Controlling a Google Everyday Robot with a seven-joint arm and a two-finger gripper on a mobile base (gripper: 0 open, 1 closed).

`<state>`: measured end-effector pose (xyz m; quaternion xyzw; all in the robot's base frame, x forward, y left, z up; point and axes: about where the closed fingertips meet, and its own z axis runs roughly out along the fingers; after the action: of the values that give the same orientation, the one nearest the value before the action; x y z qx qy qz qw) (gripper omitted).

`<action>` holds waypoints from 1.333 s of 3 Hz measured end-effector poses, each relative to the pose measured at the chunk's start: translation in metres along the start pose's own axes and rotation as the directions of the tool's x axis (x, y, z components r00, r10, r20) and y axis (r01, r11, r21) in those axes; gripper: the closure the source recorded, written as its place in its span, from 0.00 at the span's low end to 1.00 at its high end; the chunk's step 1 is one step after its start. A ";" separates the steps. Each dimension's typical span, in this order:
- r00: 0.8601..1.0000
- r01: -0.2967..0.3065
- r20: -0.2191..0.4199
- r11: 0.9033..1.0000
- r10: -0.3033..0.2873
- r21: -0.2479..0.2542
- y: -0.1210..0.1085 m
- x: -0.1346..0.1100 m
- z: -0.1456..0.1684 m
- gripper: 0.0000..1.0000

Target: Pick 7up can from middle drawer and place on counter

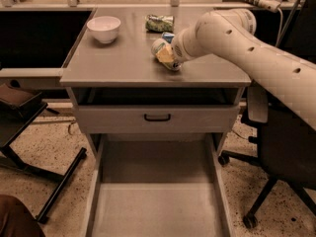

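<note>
Up on top, counter (113, 65): a wide, flat grey top, seen from the front and a bit from above.
Arm (256, 53): big and cream-white with small dark dots. It comes in from the right and reaches across the right part of the counter.
Gripper (168, 58): at the end of the arm, low over the counter, a bit right of the middle. It is clamped on the 7up can. Most of it hides behind the thick wrist.
7up can (161, 51): pale and tipped at a slant, with its top leaning left. Its low end is right down at the counter top; I cannot tell if it touches.
Blue can (168, 35): just behind the 7up can. Only a little bit of it shows.
Green packet (159, 22): lying flat farther back, near the back edge.
Bowl (103, 28): white, sitting upright near the back left corner, well apart from the cans.
Drawer front (123, 118): grey, under the counter, with a dark gap above it.
Black handle (157, 117): in the middle of the drawer front.
Middle drawer (158, 211): pulled out toward the camera, low down, with a flat grey floor and low side walls.
Chair (286, 147): dark, on the right of the cabinet, partly behind the arm.
Black stand (44, 181): on the left, on the speckled floor.
</note>
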<state>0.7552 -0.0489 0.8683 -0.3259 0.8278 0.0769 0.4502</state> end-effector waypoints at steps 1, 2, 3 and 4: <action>1.000 0.000 0.000 1.000 0.000 0.000 -0.001 -0.004 -0.003 0.85; 1.000 0.000 0.000 1.000 0.000 0.000 -0.001 -0.004 -0.003 0.65; 1.000 0.000 0.000 1.000 0.000 0.000 -0.001 -0.004 -0.003 0.42; 1.000 0.000 0.000 1.000 0.000 0.000 -0.001 -0.004 -0.003 0.18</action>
<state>0.7552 -0.0488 0.8733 -0.3259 0.8278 0.0770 0.4502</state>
